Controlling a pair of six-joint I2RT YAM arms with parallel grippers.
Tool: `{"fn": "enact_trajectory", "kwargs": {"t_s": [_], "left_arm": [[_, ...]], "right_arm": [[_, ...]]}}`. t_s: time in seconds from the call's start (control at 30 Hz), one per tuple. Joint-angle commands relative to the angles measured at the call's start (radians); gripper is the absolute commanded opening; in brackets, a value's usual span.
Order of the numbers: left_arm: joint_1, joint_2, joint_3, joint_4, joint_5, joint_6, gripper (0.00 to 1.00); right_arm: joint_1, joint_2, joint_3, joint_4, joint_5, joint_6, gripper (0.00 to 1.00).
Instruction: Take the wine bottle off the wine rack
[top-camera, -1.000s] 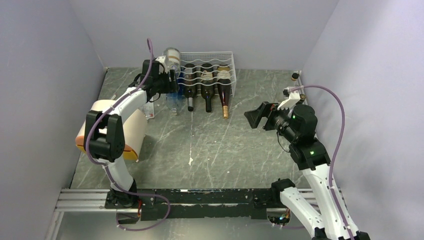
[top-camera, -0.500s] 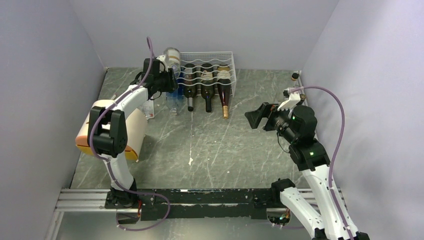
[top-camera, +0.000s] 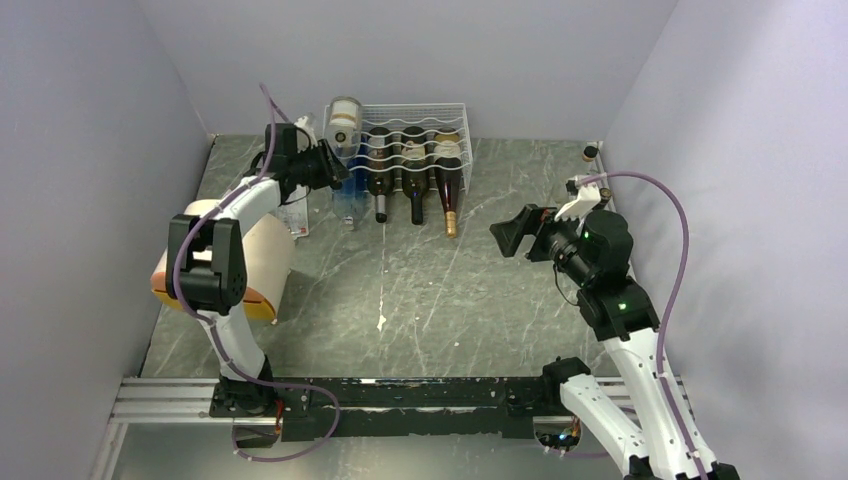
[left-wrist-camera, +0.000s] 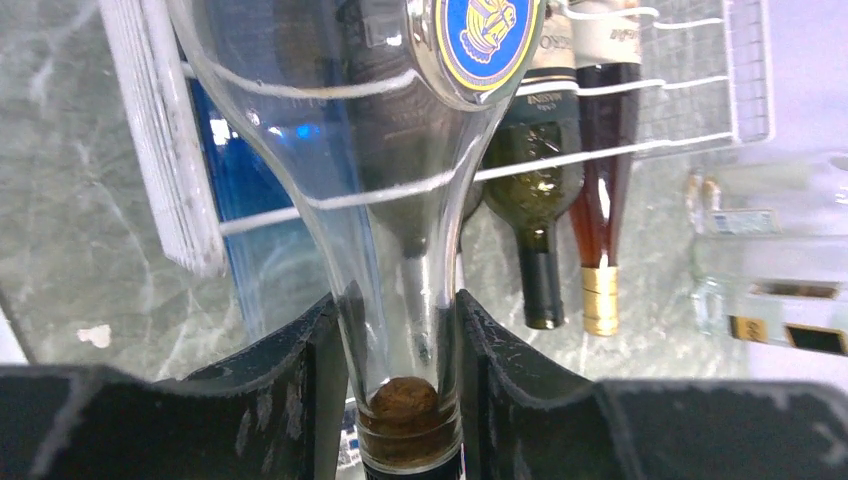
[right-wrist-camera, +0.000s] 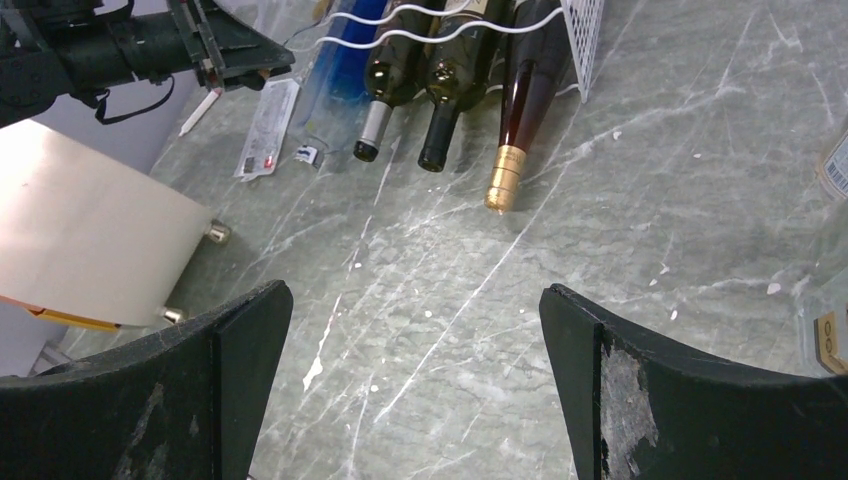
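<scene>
1. Grey-green marbled table (top-camera: 420, 290) with lilac walls on three sides. The white wine rack (top-camera: 415, 106) stands at the back, w/ three dark bottles (top-camera: 412, 178) lying in a low tier, necks toward me.
2. Left gripper (left-wrist-camera: 395, 300) is clenched on the neck of the clear wine bottle (left-wrist-camera: 400, 150), just above the cork. The wrist cam shows both dark fingers pressed against the glass.
3. Right gripper (top-camera: 508, 232) hangs over the table's right side, jaws spread wide, holding nothing, well apart from the rack.
4. Bottle location: at the rack's left end, up by the top tier, w/ a round blue-and-gold label on its body. I can't tell if the glass rests on a wire or is free of it.
5. Orientation: the long axis runs from the gripper up and back toward the rear wall. The base is high and faces the top cam. Neck and cork point down toward near-left, into the gripper, so it is steeply tilted, not flat like the dark ones.
6. Step in hand, my read: drawing the bottle out of the rack.
7. To do it well I'd hold a firm squeeze, since the neck is smooth and tapered and the heavy end sits far out, so it may pivot or slip.
8. I'd pull along the bottle's own axis till the base passes the wires, then lower it. No sideways swing, as the blue bottle (left-wrist-camera: 240, 190) is just beside.
</scene>
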Motion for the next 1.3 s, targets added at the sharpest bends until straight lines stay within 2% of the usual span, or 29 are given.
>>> {"fn": "enact_trajectory", "kwargs": {"t_s": [0.0,0.17,0.33,0.67,0.87,1.27], "left_arm": [[0.038,-0.089,-0.046,0.167,0.221,-0.08,0.17],[0.071,-0.119,-0.117,0.272,0.331,-0.17,0.1],[0.094,-0.14,-0.201,0.455,0.428,-0.275,0.07],[0.105,-0.123,-0.211,0.591,0.512,-0.387,0.07],[0.105,-0.096,-0.186,0.609,0.522,-0.442,0.07],[0.106,-0.075,-0.118,0.486,0.484,-0.46,0.07]], "right_arm": [[0.003,0.007,-0.003,0.015,-0.004,-0.005,1.0],[0.003,0.034,0.003,0.013,-0.023,0.006,1.0],[0.003,0.058,0.008,0.012,-0.044,0.016,1.0],[0.003,0.069,0.001,0.022,-0.059,0.039,1.0],[0.003,0.071,0.003,0.014,-0.053,0.039,1.0],[0.004,0.093,-0.012,0.038,-0.067,0.055,1.0]]}}
